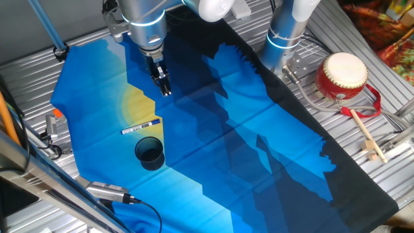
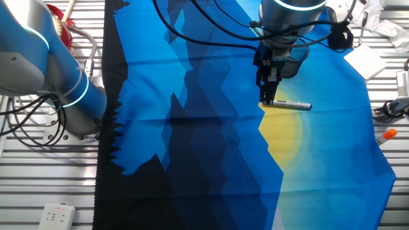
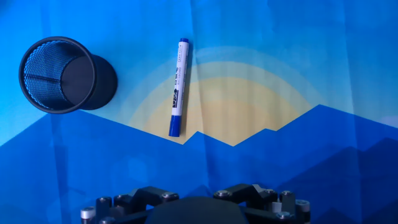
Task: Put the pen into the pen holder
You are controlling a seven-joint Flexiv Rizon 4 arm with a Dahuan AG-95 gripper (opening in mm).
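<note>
The pen point(image 1: 141, 127) is a slim white marker with blue ends. It lies flat on the yellow patch of the blue cloth. The pen holder point(image 1: 149, 153), a dark mesh cup, stands upright just in front of it. In the hand view the pen point(image 3: 177, 87) lies lengthwise, with the pen holder point(image 3: 59, 74) to its left, and the two are apart. My gripper point(image 1: 163, 83) hangs above the cloth behind the pen and holds nothing. Its jaws look spread. In the other fixed view the gripper point(image 2: 268, 99) is just left of the pen point(image 2: 295, 105).
A red-and-cream drum point(image 1: 341, 74) and a wooden drumstick point(image 1: 365, 133) lie off the cloth at the right. A second arm's base point(image 1: 284, 32) stands at the back. An orange-capped object point(image 1: 57, 113) lies at the cloth's left edge.
</note>
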